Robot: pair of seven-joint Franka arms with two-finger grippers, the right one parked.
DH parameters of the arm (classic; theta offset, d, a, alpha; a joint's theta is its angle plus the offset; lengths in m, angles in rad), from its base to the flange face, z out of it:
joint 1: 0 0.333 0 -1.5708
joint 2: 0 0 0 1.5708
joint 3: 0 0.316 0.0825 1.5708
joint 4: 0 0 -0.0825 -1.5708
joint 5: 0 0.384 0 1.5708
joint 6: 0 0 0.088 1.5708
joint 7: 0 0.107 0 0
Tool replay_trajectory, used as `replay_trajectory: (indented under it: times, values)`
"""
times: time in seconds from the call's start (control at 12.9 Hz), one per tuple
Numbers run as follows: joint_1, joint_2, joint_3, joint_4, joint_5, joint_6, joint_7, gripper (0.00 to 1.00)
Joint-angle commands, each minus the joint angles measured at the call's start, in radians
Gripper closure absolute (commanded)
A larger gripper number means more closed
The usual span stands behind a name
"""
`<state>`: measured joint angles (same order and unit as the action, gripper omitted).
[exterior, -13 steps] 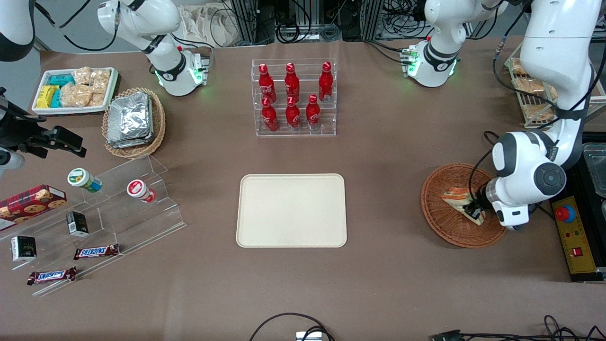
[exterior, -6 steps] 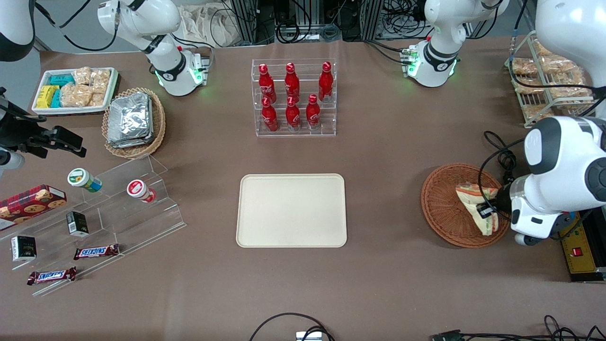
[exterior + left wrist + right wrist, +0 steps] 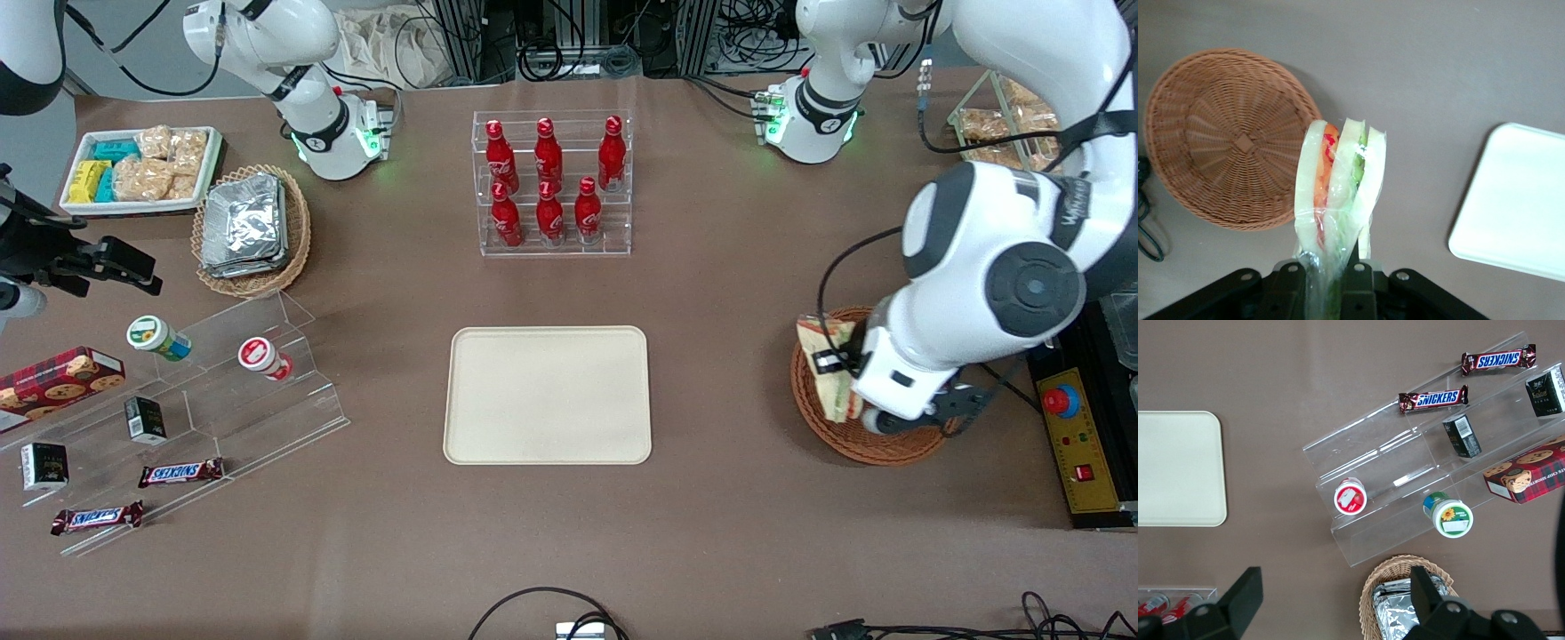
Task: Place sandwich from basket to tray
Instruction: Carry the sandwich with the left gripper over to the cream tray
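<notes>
My left gripper (image 3: 834, 363) is shut on the clear-wrapped sandwich (image 3: 823, 369) and holds it up in the air over the edge of the reddish-brown wicker basket (image 3: 862, 444) that is nearest the tray. In the left wrist view the sandwich (image 3: 1338, 180) stands on edge between my fingers (image 3: 1361, 280), pale bread with orange-red and green filling, and the basket (image 3: 1225, 133) below it holds nothing. The cream-beige tray (image 3: 548, 395) lies flat and bare at the table's middle, also seen in the left wrist view (image 3: 1518, 200).
A clear rack of red bottles (image 3: 551, 182) stands farther from the camera than the tray. A yellow control box with a red button (image 3: 1071, 436) lies beside the basket. Acrylic steps with snacks (image 3: 178, 418), a tan basket of foil packs (image 3: 252, 227) and a white snack tray (image 3: 138, 169) lie toward the parked arm's end.
My gripper has lifted the sandwich out of the basket and carried it toward the tray, to the basket's tray-side rim. The arm has swung over the basket.
</notes>
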<state>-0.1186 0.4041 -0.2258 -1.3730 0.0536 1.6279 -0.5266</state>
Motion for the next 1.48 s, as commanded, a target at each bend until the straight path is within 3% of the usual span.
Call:
replay_trajectory:
  times: [0.0, 0.31, 0.54, 0.78, 0.93, 1.24, 1.32, 1.4]
  values:
    - [-0.142, 0.082, 0.013, 0.057, 0.017, -0.008, -0.012, 1.00]
    - [-0.292, 0.281, 0.014, 0.184, 0.017, 0.099, -0.177, 1.00]
    - [-0.331, 0.390, 0.013, 0.186, 0.015, 0.236, -0.202, 1.00]
    - [-0.351, 0.441, 0.016, 0.183, 0.028, 0.283, -0.193, 1.00]
    - [-0.377, 0.470, 0.016, 0.181, 0.078, 0.308, -0.193, 1.00]
    - [-0.385, 0.483, 0.016, 0.169, 0.081, 0.343, -0.190, 1.00]
    - [-0.385, 0.481, 0.016, 0.155, 0.081, 0.363, -0.188, 0.91]
    - [-0.385, 0.481, 0.016, 0.141, 0.081, 0.378, -0.188, 0.63]
